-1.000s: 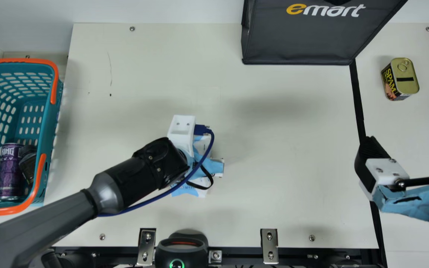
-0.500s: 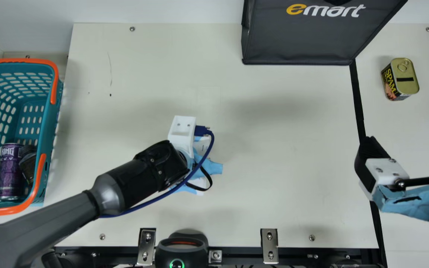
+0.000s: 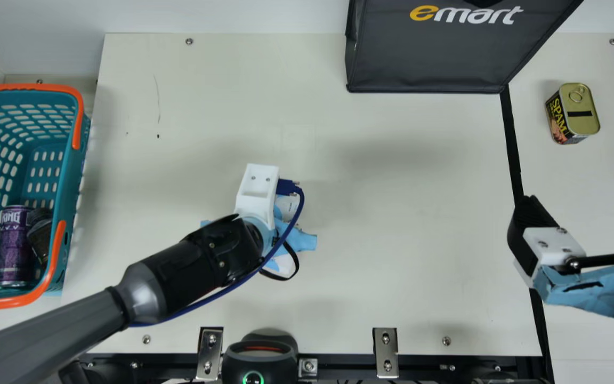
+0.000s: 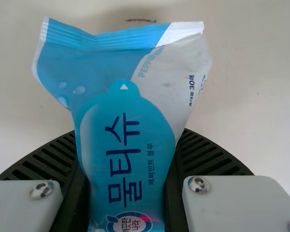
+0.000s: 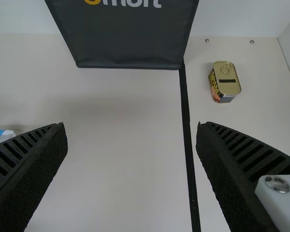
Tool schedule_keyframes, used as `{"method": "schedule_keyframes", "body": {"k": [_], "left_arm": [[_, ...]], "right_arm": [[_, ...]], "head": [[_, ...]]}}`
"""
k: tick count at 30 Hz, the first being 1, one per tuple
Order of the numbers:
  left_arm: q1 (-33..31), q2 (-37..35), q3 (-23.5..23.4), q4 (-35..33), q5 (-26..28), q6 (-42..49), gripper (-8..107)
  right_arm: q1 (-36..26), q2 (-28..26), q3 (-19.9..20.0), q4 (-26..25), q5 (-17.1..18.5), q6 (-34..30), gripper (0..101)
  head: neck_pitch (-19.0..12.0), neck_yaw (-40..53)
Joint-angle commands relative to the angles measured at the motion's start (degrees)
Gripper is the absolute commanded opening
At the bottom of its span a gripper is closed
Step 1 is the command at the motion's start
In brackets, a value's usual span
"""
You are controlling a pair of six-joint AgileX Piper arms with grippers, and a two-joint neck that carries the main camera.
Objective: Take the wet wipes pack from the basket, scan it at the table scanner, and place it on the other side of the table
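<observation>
Left tool (image 3: 301,241) pinches the wet wipes pack (image 4: 125,111) between its ribbed fingers, above the bench (image 3: 419,224), between basket (image 3: 72,181) and black strip (image 3: 510,138). Right tool (image 3: 580,205): fingers spread. Meat tin (image 3: 584,111) stands beyond the strip, near the dark bag (image 3: 435,58).

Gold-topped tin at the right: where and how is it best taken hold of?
Probably from above, the right hand closing on the tin's two long side walls: it stands upright, nothing touches it, and its oblong top is narrowest that way.
</observation>
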Motion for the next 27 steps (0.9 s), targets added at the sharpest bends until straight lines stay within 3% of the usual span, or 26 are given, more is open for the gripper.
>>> {"method": "schedule_keyframes", "body": {"k": [1,27], "left_arm": [[-0.15,-0.42,0.5,1.67,-0.58,-0.91,-8],[-0.92,-1.68,6.23,17.34,-7.96,-14.71,-8]], "right_arm": [[0.0,0.0,0.0,0.0,0.0,0.0,95],[0.0,0.0,0.0,0.0,-0.06,0.0,95]], "head": [[-1.57,0.09],[-1.57,0.09]]}}
